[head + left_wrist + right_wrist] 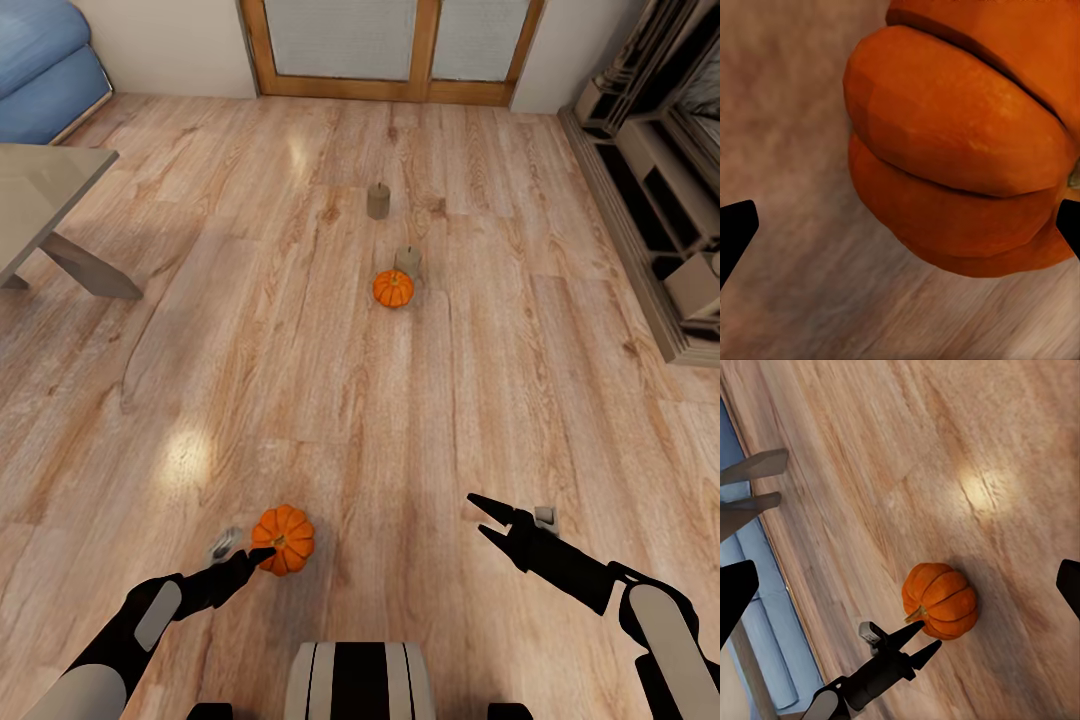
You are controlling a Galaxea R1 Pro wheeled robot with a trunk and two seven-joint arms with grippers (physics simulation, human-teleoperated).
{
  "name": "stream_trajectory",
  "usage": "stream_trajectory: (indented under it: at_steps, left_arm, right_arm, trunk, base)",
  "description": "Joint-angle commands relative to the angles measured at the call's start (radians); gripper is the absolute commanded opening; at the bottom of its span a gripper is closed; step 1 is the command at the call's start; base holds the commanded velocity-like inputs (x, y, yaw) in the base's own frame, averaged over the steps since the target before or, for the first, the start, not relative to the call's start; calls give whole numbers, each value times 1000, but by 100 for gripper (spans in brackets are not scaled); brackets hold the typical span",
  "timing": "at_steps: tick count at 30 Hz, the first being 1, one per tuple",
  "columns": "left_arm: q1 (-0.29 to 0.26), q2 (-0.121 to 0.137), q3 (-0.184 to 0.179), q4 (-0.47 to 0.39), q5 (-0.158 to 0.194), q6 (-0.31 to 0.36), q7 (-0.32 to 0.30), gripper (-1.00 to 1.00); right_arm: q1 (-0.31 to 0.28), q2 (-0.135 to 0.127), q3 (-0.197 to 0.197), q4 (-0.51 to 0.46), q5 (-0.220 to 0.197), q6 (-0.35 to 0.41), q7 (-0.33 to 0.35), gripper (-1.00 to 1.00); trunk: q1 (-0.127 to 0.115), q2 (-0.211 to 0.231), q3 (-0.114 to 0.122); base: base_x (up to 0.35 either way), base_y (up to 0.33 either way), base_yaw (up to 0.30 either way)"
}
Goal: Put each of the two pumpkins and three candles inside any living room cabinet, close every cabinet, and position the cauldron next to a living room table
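The larger orange pumpkin (283,540) lies on the wooden floor close in front of me. My left gripper (262,553) is open right beside it, and the pumpkin (960,150) sits partly between its spread fingertips (735,232). The right wrist view has the same pumpkin (941,600) with the left gripper (916,643) at its stem. My right gripper (485,515) hangs open and empty above the floor. Farther ahead sit a second pumpkin (393,289) and two beige candles (407,262) (378,200). The grey-topped table (50,180) stands at the left. The cabinet and the cauldron are out of view.
A blue sofa (40,70) stands at the far left behind the table. A wood-framed glass door (390,50) closes the far wall. A dark stone fireplace (660,200) runs along the right side.
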Motion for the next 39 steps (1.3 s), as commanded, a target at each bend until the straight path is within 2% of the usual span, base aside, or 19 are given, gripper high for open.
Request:
stream_trajectory:
  at_steps: [1, 39]
  left_arm:
    - [0, 0, 4, 0, 3, 8, -2, 100]
    - [0, 0, 5, 0, 3, 8, -2, 100]
  right_arm:
    - [-1, 0, -1, 0, 10, 5, 10, 100]
    - [-1, 0, -2, 0, 5, 5, 10, 100]
  trunk:
    - [0, 0, -1]
    - [0, 0, -1]
  base:
    - [2, -2, 0]
    - [46, -25, 0]
